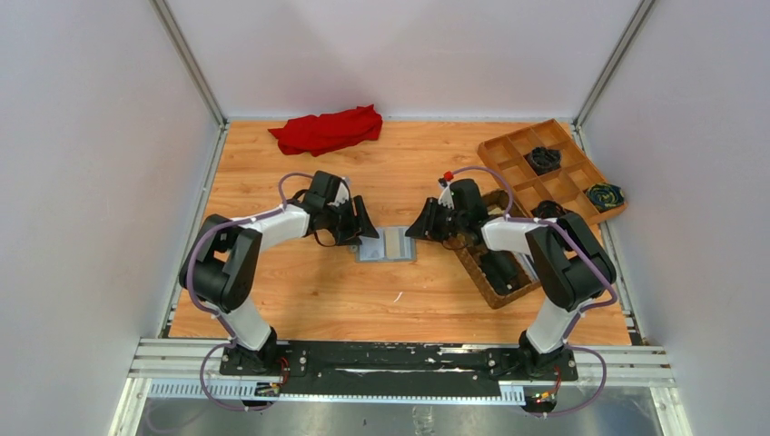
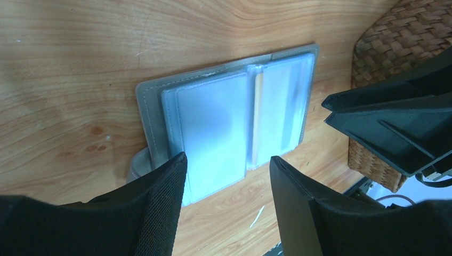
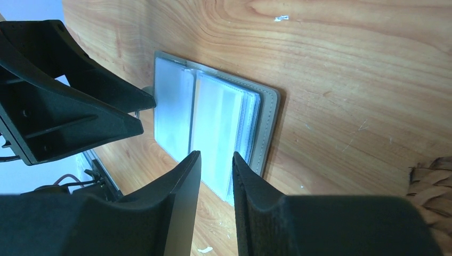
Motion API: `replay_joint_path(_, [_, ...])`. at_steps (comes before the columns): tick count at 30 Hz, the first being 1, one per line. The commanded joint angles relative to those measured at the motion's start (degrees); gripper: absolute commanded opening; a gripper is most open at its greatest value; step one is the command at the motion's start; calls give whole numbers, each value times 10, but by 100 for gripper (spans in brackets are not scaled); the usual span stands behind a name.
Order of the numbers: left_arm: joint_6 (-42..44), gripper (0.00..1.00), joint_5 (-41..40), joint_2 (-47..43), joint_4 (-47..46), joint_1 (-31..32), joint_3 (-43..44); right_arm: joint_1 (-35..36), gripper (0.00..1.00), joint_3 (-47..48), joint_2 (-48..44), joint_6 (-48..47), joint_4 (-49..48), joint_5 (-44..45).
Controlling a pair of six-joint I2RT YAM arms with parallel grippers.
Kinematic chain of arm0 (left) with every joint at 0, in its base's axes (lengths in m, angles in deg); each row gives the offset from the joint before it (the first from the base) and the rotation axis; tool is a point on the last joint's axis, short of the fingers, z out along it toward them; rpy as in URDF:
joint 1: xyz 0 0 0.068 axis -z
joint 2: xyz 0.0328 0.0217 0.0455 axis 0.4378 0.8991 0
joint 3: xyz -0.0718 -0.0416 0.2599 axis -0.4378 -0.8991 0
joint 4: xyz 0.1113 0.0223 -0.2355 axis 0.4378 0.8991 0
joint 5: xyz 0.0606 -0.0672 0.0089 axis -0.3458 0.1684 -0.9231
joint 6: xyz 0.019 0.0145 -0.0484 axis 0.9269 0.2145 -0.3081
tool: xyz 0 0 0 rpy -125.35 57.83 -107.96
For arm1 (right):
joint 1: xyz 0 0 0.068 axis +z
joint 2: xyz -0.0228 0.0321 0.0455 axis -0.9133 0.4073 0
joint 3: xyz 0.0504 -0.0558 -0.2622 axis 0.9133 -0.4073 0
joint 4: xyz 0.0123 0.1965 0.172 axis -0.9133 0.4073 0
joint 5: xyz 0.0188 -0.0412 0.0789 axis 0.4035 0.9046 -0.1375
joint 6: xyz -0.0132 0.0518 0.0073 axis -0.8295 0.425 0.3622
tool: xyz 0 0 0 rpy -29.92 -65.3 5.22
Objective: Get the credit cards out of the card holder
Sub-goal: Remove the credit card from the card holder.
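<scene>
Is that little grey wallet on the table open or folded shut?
Open: the card holder lies spread flat, both slotted inner halves facing up.

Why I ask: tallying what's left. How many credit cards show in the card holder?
1: a tan card in the right half of the card holder; frosted sleeves may hide more.

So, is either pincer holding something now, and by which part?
Nothing is held: the left pincer and the right pincer both stand open over the open card holder.
</scene>
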State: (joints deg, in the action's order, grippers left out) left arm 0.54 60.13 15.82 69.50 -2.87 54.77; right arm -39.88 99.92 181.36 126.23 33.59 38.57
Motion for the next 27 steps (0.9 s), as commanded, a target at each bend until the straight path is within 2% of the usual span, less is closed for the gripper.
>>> replay_joint_path(1, [10,62,-1,14,-1,4,-2,-9,33,-5,17,-10,29,17])
replay_joint_path(14, [16,62,1,28,1,5,-5,3,33,13,5,-60,97,69])
replay_joint_path(27, [-4,62,32,57,-31,18,2,20,33,18,27,-47,79,52])
